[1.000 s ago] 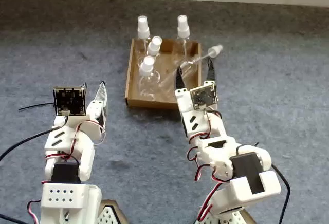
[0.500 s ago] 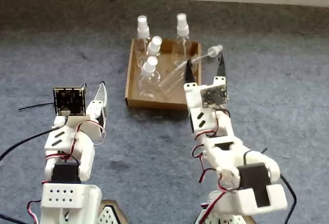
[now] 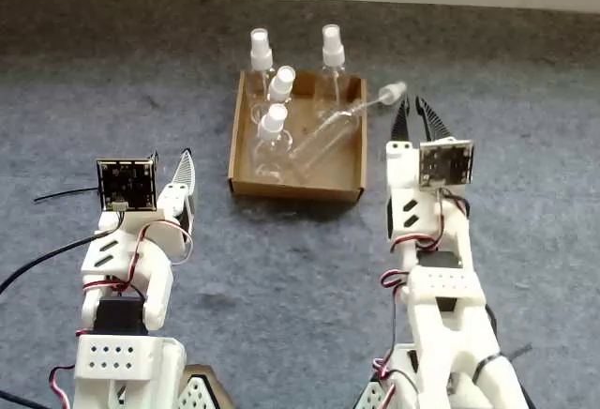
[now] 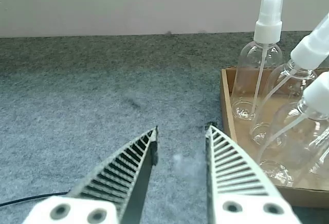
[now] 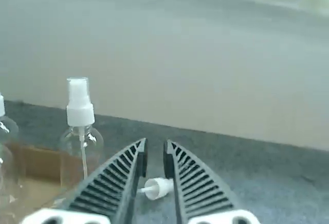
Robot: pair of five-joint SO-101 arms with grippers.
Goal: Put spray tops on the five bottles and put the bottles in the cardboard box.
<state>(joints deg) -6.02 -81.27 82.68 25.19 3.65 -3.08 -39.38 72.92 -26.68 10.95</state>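
High view: tilted bottle (image 3: 319, 142) lies diagonally in box (image 3: 295, 187), cap (image 3: 394, 92) overhanging box's right rim, just beside right gripper (image 3: 411, 104). Jaws barely apart, empty. Right arm nearer.

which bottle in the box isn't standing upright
The tilted bottle on the box's right side, spray top over the rim near the right gripper; the other four stand upright.
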